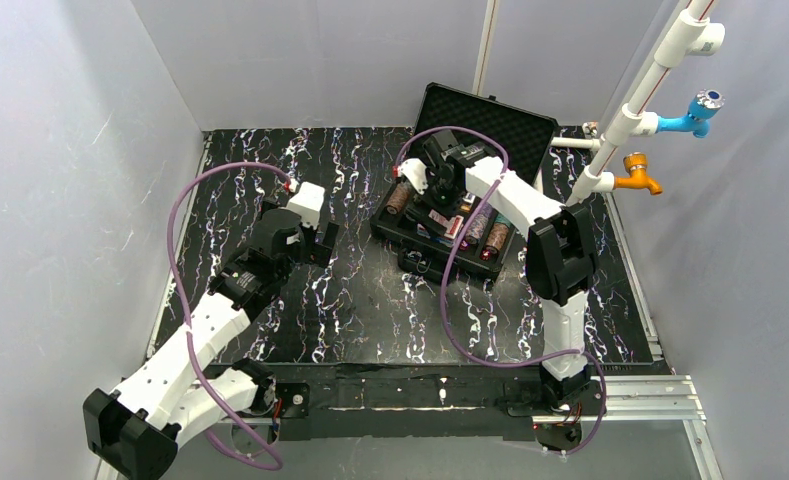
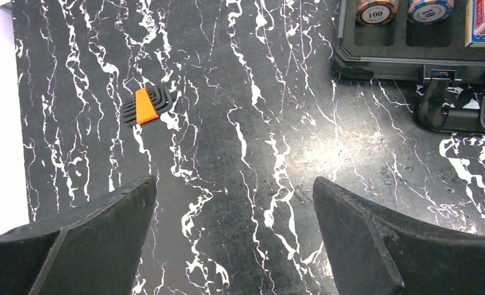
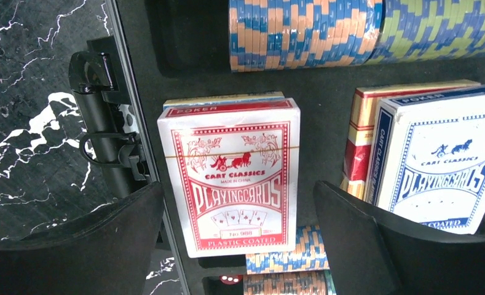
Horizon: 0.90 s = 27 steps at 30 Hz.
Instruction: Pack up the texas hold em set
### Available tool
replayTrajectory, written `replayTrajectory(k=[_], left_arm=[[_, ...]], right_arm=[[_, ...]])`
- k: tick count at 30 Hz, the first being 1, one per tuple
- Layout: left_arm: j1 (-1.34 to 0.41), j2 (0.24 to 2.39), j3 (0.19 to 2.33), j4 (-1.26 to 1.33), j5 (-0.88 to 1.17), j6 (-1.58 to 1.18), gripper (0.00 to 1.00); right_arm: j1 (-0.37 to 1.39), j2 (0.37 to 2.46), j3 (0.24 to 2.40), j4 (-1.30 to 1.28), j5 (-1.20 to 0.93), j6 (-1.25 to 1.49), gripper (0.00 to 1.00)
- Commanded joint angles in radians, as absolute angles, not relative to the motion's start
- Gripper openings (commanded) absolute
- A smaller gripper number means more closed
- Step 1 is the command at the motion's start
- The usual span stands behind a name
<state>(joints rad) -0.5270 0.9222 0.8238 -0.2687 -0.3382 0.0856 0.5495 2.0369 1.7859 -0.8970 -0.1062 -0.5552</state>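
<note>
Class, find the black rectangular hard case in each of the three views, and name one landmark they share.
Top external: black rectangular hard case, upper centre, lid open.
Left wrist: top right corner, front edge only.
Right wrist: fills most of the frame.
Shared landmark: black latch hardware on its front edge.

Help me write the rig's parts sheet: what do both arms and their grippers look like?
The left arm and right arm both have white, boxy link shells joined by black joint housings. A purple cable loops along the left arm, and a second purple cable runs along the right. The left gripper and right gripper each carry two matte black, wedge-shaped fingers.
</note>
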Motion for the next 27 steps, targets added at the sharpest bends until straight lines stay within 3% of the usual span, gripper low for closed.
replayTrajectory(k=[1, 8, 17, 27], left_arm=[[-0.532, 0.927, 0.818, -0.260, -0.298, 0.075, 0.99], [-0.532, 1.061, 0.914, -0.276, -0.158, -0.050, 0.99], [-0.532, 1.333, 1.046, -0.200, -0.088, -0.141, 0.87], [-0.532, 1.687, 1.220, -0.128, -0.057, -0.128, 0.78]], right_arm=[[0.546, 1.941, 1.850, -0.923, -0.099, -0.525, 0.98], [0.561, 1.850, 1.861, -0.704, -0.004, -0.318, 0.98], [0.565, 1.742, 1.730, -0.565, -0.008, -0.065, 0.98], [0.571, 1.589, 1.509, -0.393, -0.220, 0.107, 0.98]])
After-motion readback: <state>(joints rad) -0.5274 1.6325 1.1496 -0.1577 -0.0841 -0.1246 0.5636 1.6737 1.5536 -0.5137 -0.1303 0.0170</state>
